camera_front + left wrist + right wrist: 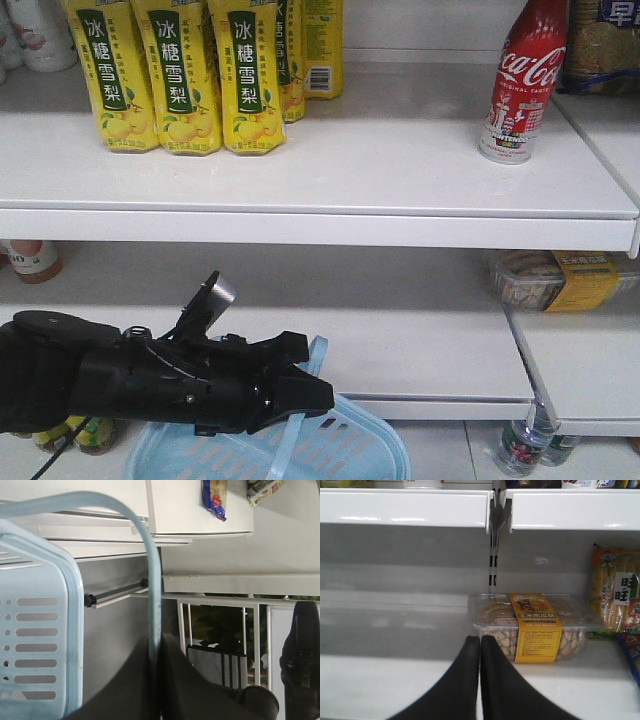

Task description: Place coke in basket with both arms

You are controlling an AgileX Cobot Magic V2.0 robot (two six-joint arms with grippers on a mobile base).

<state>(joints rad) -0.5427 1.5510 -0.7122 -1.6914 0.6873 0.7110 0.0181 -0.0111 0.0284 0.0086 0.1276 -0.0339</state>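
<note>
The coke, a slim red bottle with white script, stands upright on the upper shelf at the right of the front view. The light blue basket hangs low in front of the shelving. My left gripper is shut on the basket's strap handle. In the left wrist view the left gripper pinches that handle, with the slotted basket wall to the left. The right gripper is shut with nothing in it, pointing at the middle shelf. It is out of the front view.
Yellow pear-drink cartons fill the upper shelf's left. A clear snack box with a yellow label lies on the middle shelf just beyond the right gripper, also at the right of the front view. Snack bags stand beside it. Bottles stand below.
</note>
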